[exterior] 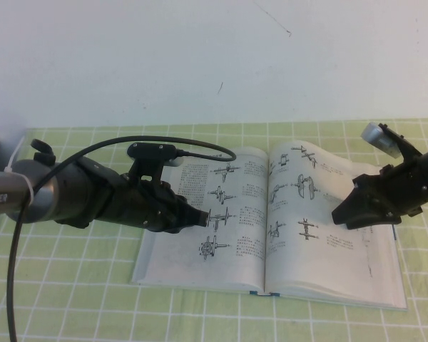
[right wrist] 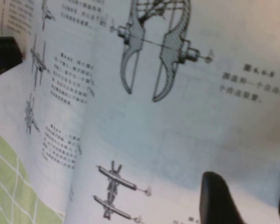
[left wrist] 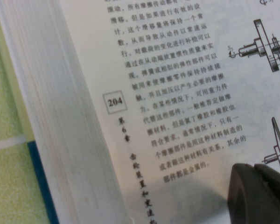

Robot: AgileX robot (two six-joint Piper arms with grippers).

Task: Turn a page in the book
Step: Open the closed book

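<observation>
High view: book (exterior: 271, 235) open flat on green checked cloth (exterior: 71, 299), centre to lower right of frame. Left gripper (exterior: 196, 217) low over left leaf, tip near four stacked shaft sketches; fingers seem together, contact with paper unclear. Right gripper (exterior: 344, 214) over right page (exterior: 321, 221), at right of frame; opening not visible here.

Left wrist view: dark fingertip (left wrist: 256, 191) in lower right corner, just above text of leaf 204; gap not visible.

Right wrist view: two dark fingers (right wrist: 217, 198) at bottom right, apart, nothing between, over page.
</observation>
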